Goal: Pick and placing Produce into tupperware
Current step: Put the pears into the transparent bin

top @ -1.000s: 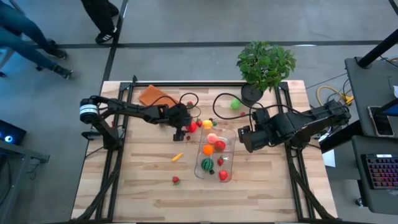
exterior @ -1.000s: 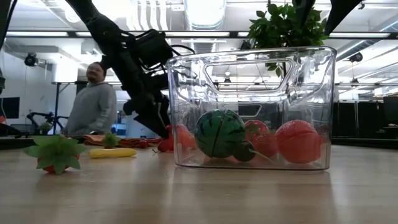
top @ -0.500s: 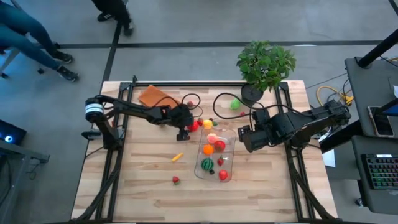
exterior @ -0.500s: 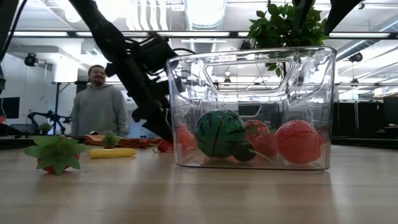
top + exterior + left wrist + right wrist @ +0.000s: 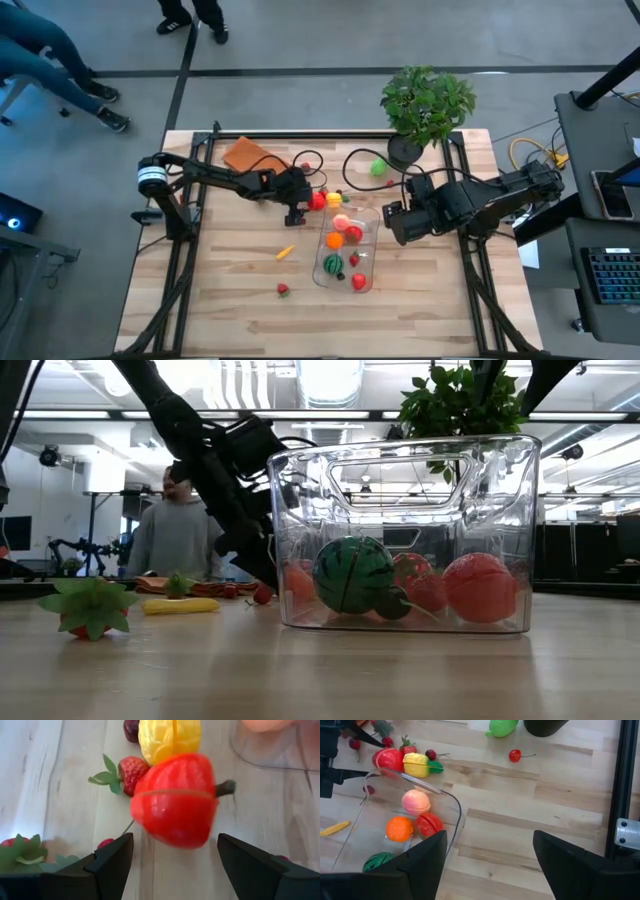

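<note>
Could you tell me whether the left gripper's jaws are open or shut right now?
Shut on the red pepper: the left gripper shows both jaws held apart, with the pepper gripped between the tips.

Left gripper point(image 5: 172, 855) fingers closed on the red pepper point(image 5: 174, 800), gripped between their tips; strawberry point(image 5: 131, 772) and yellow fruit point(image 5: 169, 738) beyond.

The tupperware point(image 5: 405, 530) wall hides the left pincer's point(image 5: 172, 865) tips.

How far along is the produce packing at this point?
Partly done: the tupperware already holds several pieces, including a watermelon. In hand: the left end effector is closed on a red fruit outside the tub. Left: a strawberry, an orange piece, a green piece and more.
</note>
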You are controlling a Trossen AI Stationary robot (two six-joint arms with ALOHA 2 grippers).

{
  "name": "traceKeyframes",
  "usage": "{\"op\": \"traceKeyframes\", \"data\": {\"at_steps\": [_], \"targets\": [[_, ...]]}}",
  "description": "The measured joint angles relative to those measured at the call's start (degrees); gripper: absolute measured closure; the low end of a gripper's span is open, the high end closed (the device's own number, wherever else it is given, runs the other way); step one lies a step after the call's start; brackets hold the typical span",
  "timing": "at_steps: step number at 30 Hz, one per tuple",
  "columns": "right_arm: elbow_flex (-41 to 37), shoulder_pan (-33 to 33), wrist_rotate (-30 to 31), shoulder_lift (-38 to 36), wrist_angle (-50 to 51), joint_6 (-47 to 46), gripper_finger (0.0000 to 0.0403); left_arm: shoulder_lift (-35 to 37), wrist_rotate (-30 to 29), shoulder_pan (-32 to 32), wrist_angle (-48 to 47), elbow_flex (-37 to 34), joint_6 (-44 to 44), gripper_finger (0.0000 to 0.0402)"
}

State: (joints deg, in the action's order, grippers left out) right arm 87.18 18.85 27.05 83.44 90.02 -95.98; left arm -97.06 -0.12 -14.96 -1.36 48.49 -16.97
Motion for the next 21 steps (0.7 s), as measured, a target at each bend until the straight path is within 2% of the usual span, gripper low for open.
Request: {"op": "traceKeyframes", "data": {"at_steps": [5,10,21], "targets": [[0.00,0.00,0.01,0.00,-0.02,-0.03,0.0113,0.00,-0.31,0.00,1.01,0.00,0.04,0.0128],[0.00,0.00,0.00,0.00,-0.09,-0.02,0.0117,0.00,-3.67,0.07,4.87,-0.02,0.04,0.0128],[0.00,0.00,0.00,0.00,-0.22,-0.02,0.0114,0.02,-3.81,1.60,5.26,0.60,0.06,0.0128]]}}
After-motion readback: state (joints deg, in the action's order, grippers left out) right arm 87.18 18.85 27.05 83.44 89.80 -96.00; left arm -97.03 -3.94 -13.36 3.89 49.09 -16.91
